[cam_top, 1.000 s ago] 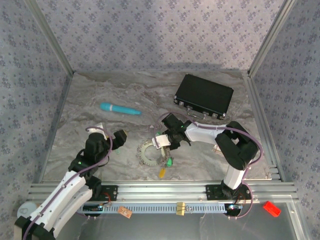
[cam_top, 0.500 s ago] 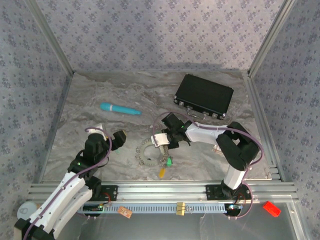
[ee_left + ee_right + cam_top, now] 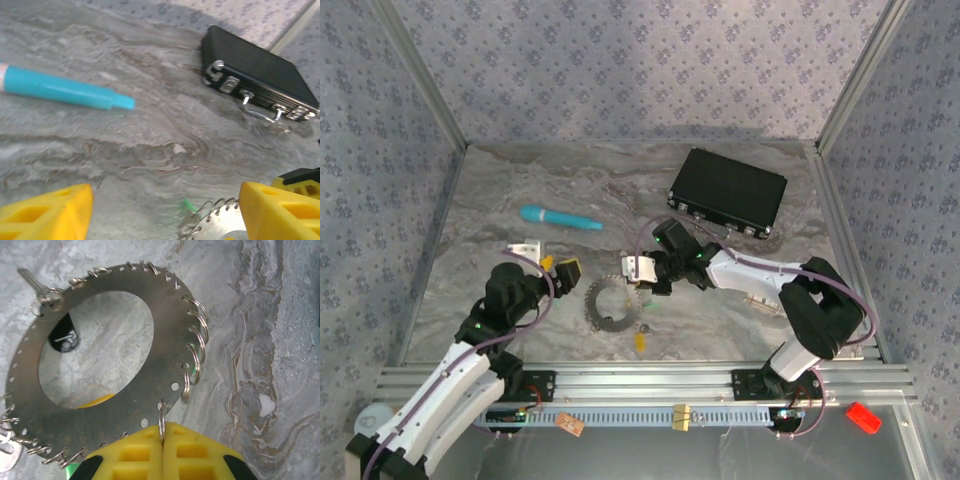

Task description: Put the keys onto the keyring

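Observation:
The keyring (image 3: pixel 165 345) is a flat metal ring with a wide hole and small split rings along its edge. My right gripper (image 3: pixel 161 432) is shut on one split ring at its near rim and holds it tilted off the table. One bare metal key (image 3: pixel 30 279) hangs at its far edge. From above, the keyring (image 3: pixel 608 308) lies between both grippers, with a green key (image 3: pixel 646 325) and a yellow key (image 3: pixel 640 341) at its right. My left gripper (image 3: pixel 165 210) is open just left of the keyring (image 3: pixel 225 227), and a green key (image 3: pixel 190 205) lies on the table beyond its yellow fingers (image 3: pixel 45 212).
A teal pen-like stick (image 3: pixel 560 218) lies at the back left. A black case (image 3: pixel 728 192) stands at the back right. A black tag (image 3: pixel 65 337) shows through the ring's hole. Metal frame rails run along the table's sides and front.
The right gripper has shifted left and lifted the keyring's right edge, so the ring now looks darker and tilted. The left gripper has moved slightly forward towards the ring.

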Controlling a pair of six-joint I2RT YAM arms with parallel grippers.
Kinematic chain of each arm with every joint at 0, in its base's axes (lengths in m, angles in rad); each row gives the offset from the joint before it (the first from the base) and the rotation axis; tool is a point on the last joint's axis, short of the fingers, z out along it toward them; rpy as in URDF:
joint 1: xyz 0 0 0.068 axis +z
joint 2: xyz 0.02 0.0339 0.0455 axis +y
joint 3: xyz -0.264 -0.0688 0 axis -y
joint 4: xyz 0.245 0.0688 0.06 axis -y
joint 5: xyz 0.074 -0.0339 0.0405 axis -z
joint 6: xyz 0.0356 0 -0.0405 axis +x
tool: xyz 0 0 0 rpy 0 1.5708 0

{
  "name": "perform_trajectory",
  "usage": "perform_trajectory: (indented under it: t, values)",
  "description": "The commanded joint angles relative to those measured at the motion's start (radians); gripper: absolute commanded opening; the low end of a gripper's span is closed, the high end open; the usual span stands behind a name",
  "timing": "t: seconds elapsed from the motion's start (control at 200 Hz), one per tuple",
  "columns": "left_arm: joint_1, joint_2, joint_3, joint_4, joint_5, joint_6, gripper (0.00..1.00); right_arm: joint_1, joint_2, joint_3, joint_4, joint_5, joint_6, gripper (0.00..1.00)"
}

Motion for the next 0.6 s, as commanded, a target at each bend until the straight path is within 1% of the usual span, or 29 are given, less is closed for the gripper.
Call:
perform_trajectory:
  t: [0.0, 0.085, 0.14, 0.21, 0.26, 0.3, 0.405, 0.505, 0.595]
  values:
    - [-0.018, 0.024, 0.032, 0.113, 0.106, 0.129, 0.66, -0.010, -0.047, -0.017, 0.045, -0.114, 0.078, 0.00]
    - [-0.044, 0.051, 0.051, 0.103, 0.172, 0.226, 0.62, -0.018, -0.070, -0.029, 0.056, -0.145, 0.101, 0.00]
    - [-0.069, 0.069, 0.071, 0.085, 0.217, 0.298, 0.56, -0.022, -0.088, -0.037, 0.057, -0.162, 0.115, 0.00]
    - [-0.114, 0.092, 0.095, 0.053, 0.273, 0.414, 0.46, -0.027, -0.113, -0.047, 0.059, -0.178, 0.128, 0.00]
    - [-0.149, 0.107, 0.104, 0.041, 0.304, 0.490, 0.44, -0.028, -0.131, -0.055, 0.060, -0.182, 0.136, 0.00]
    - [-0.181, 0.118, 0.106, 0.045, 0.323, 0.555, 0.40, -0.028, -0.146, -0.060, 0.064, -0.183, 0.141, 0.00]
    - [-0.252, 0.139, 0.083, 0.101, 0.340, 0.681, 0.29, -0.026, -0.173, -0.070, 0.070, -0.179, 0.149, 0.00]
    - [-0.287, 0.173, 0.051, 0.176, 0.331, 0.739, 0.25, -0.018, -0.184, -0.074, 0.072, -0.171, 0.148, 0.00]
    - [-0.297, 0.217, 0.045, 0.206, 0.319, 0.761, 0.24, -0.009, -0.189, -0.074, 0.072, -0.167, 0.146, 0.00]
